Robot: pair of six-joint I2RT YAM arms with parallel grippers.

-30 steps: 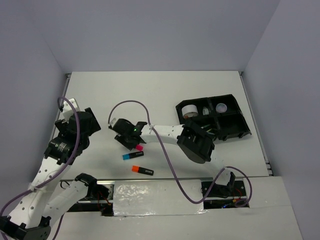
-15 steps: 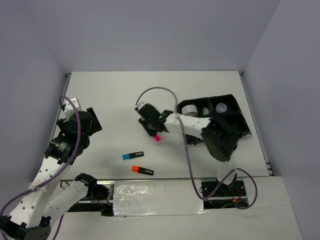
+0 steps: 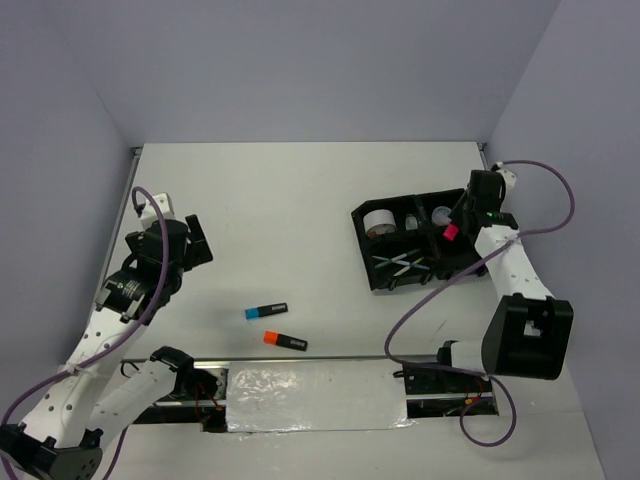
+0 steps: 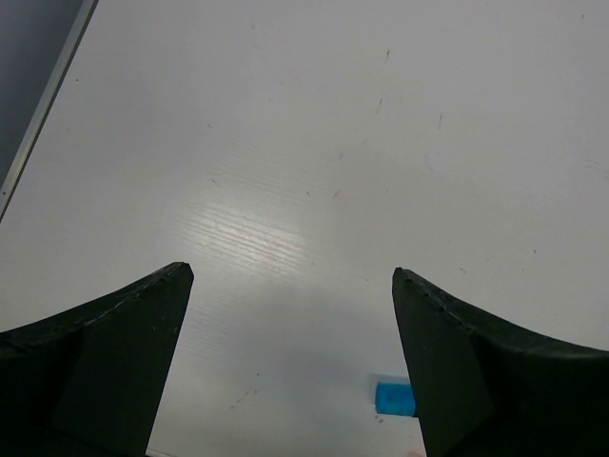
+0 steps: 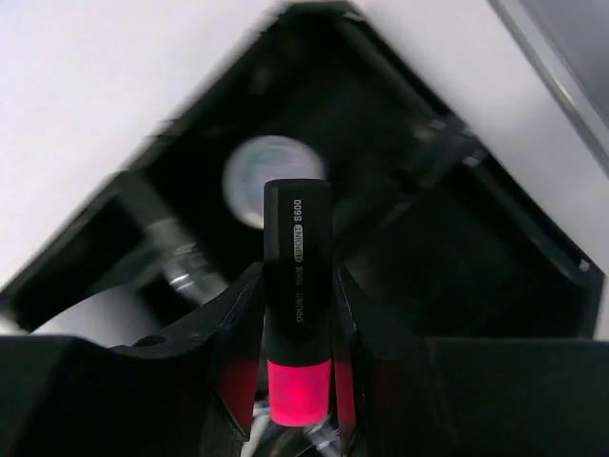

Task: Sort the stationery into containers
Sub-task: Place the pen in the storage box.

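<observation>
My right gripper (image 3: 456, 222) is shut on the pink-ended highlighter (image 3: 451, 232) and holds it above the black organiser tray (image 3: 478, 262) at the right. In the right wrist view the highlighter (image 5: 298, 238) stands between the fingers over the tray (image 5: 495, 286), with the round clear pot (image 5: 271, 181) below it. The tray holds the white tape roll (image 3: 379, 222), the pot (image 3: 441, 212) and two crossed pens (image 3: 400, 264). The blue highlighter (image 3: 266, 311) and orange highlighter (image 3: 285, 341) lie on the table. My left gripper (image 3: 197, 243) is open and empty; the blue end (image 4: 395, 396) shows by its right finger.
The white table meets grey walls at the back and sides, with a metal edge strip on the left (image 3: 128, 195) and on the right (image 3: 515, 260). A foil-covered strip (image 3: 315, 385) runs along the near edge between the arm bases.
My right gripper has carried the pink highlighter from the table's middle rightward to above the tray. The left arm has shifted slightly to the right.
</observation>
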